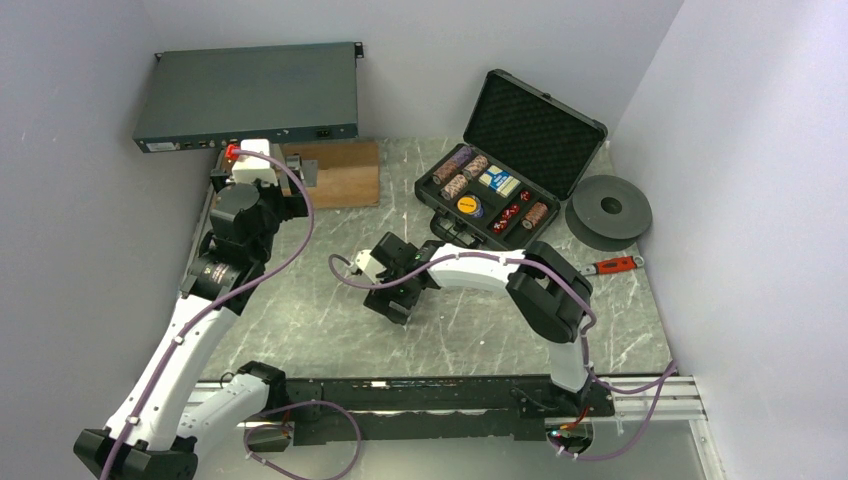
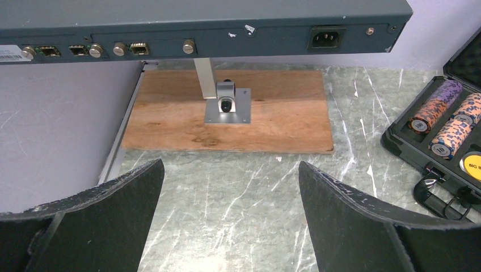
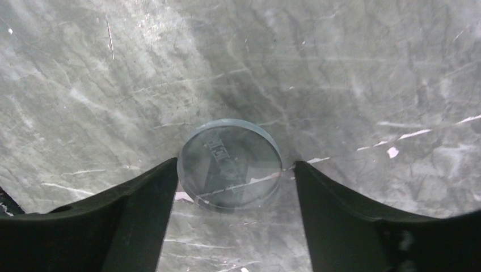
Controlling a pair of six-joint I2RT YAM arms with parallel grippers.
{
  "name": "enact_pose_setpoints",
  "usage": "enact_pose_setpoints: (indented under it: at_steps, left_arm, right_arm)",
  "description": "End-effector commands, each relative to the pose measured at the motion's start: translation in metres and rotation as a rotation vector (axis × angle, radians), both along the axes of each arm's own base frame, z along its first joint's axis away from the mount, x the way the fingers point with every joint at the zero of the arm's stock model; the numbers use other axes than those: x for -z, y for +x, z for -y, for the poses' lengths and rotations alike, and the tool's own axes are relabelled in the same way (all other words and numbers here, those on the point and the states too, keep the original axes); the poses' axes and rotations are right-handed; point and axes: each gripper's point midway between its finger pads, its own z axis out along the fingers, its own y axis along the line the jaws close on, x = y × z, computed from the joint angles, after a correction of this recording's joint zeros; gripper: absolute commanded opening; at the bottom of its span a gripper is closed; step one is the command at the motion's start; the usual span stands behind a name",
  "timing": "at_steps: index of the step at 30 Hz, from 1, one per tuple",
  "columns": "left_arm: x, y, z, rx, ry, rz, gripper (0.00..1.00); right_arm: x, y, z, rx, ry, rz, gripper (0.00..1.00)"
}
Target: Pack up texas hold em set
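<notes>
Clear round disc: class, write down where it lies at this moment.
In the right wrist view, the clear round disc lies flat on the marble table, between the open fingers of the right gripper.

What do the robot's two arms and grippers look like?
The left arm and right arm have white links joined by chunky black joints, with a lilac cable looped along each. The left gripper and right gripper each carry two broad black wedge-shaped fingers with rough faces. A red plug sits by the left wrist.
</notes>
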Motion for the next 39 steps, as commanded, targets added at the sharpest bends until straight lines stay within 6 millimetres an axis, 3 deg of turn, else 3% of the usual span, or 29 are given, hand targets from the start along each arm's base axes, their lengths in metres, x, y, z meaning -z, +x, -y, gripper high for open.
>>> enact_pose_setpoints:
  at_steps: [1, 7, 15, 30, 33, 36, 39]
  left_arm:
    - [-0.024, -0.001, 0.000, 0.004, -0.035, 0.060, 0.95]
    - [-0.023, -0.001, 0.000, 0.002, -0.037, 0.057, 0.95]
    - [-0.022, 0.000, 0.000, 0.002, -0.037, 0.054, 0.94]
    - [-0.021, 0.000, 0.001, 0.007, -0.040, 0.053, 0.94]
    - [-0.021, 0.001, 0.001, 0.007, -0.040, 0.052, 0.94]
    - [-0.022, 0.001, 0.001, 0.007, -0.040, 0.053, 0.94]
    - [-0.021, 0.001, 0.001, 0.006, -0.040, 0.052, 0.94]
  right_arm:
    - [0.009, -0.004, -0.005, -0.047, -0.010, -0.059, 0.70]
    - [0.014, -0.006, 0.003, -0.032, -0.045, -0.064, 0.59]
    - [0.019, -0.006, 0.012, -0.004, -0.095, -0.042, 0.70]
    - [0.035, -0.011, 0.025, 0.007, -0.184, -0.013, 0.71]
    - [0.037, -0.012, 0.025, 0.005, -0.186, -0.016, 0.63]
    - [0.036, -0.011, 0.025, 0.003, -0.189, -0.012, 0.45]
    - [0.036, -0.011, 0.026, 0.004, -0.197, -0.006, 0.34]
